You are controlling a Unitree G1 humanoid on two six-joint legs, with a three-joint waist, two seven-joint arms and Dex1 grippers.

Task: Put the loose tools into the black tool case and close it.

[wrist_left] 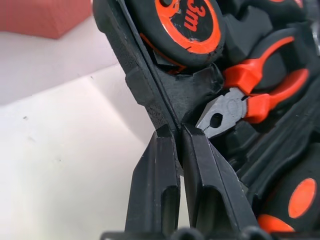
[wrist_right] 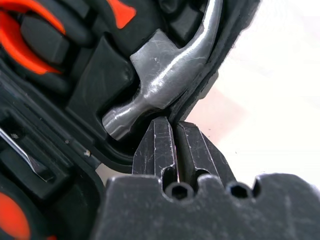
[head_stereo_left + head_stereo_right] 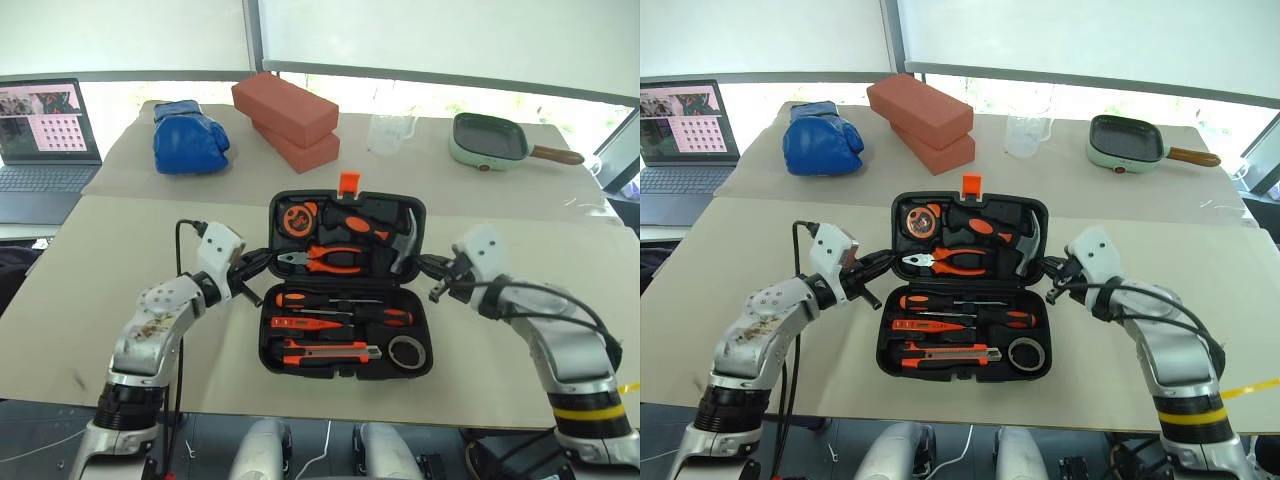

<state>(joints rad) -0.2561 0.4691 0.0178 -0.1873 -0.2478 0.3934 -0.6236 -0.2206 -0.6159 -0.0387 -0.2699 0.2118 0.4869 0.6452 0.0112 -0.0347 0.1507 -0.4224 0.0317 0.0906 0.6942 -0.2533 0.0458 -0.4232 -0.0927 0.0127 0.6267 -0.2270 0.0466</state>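
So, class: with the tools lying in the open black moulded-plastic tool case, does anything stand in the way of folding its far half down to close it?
Nothing visible does. The black moulded-plastic tool case lies open, tools seated in recesses; the left gripper and right gripper pinch the lid's side edges.

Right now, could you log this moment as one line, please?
black tool case open, tools seated | left gripper shut on lid's left edge | right gripper shut on right edge
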